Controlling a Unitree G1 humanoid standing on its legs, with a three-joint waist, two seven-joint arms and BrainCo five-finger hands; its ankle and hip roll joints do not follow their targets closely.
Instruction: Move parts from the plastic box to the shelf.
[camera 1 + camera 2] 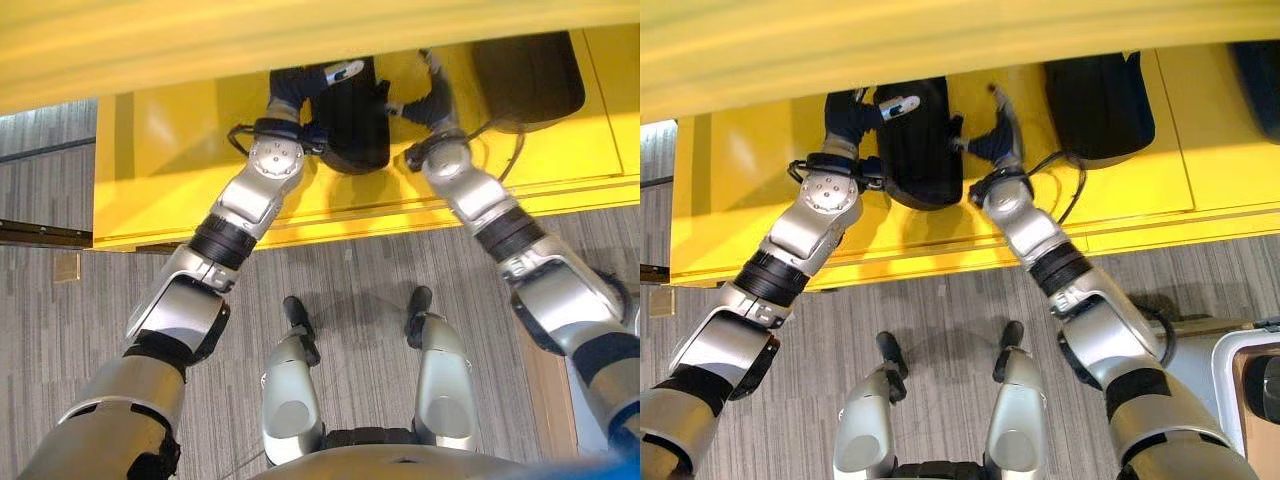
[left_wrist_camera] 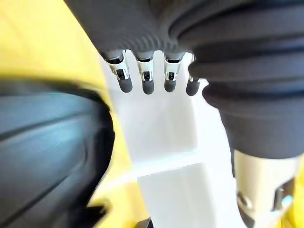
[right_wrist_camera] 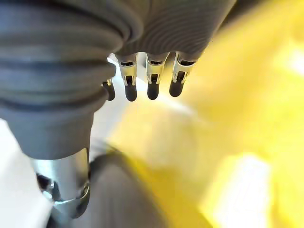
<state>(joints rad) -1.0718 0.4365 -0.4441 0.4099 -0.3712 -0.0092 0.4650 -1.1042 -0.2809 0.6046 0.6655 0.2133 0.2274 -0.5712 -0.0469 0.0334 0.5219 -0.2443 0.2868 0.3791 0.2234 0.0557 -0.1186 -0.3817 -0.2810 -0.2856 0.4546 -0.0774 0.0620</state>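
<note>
A dark moulded part (image 1: 920, 145) lies on the yellow shelf (image 1: 750, 170), long axis running away from the robot. The left hand (image 1: 855, 115) and right hand (image 1: 995, 135) flank it, one at each side, about equally near. Both hands' fingers are extended and relaxed, grasping nothing. A second dark part (image 1: 1100, 100) lies beyond the right hand.

Glossy yellow shelf (image 1: 1120, 190) (mirror-smooth); matt black part (image 1: 920, 150); rough grey carpet floor (image 1: 940, 300).
</note>
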